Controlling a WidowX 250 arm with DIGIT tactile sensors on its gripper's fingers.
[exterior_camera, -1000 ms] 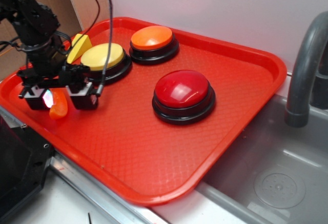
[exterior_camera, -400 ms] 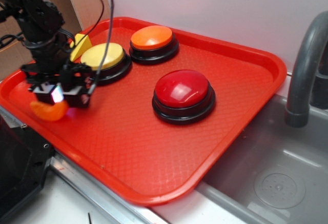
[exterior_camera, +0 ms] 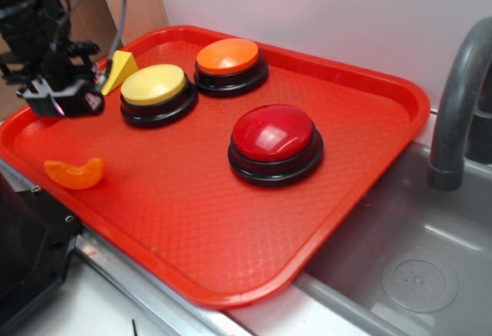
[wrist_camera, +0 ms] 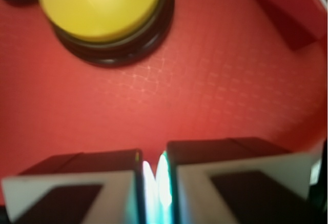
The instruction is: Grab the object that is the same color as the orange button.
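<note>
My claw (exterior_camera: 65, 101) now up and back beside yellow button (exterior_camera: 156, 86), fingers nearly closed, empty. Orange slice (exterior_camera: 74, 173) slipped out, lies on tray (exterior_camera: 231, 228) near front-left rim. Must regrasp.

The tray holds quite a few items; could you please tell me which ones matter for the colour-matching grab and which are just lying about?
Belong to the job:
orange slice
orange button
claw, shut, empty

Just lying about:
yellow button
red button
yellow wedge
red wedge
</note>
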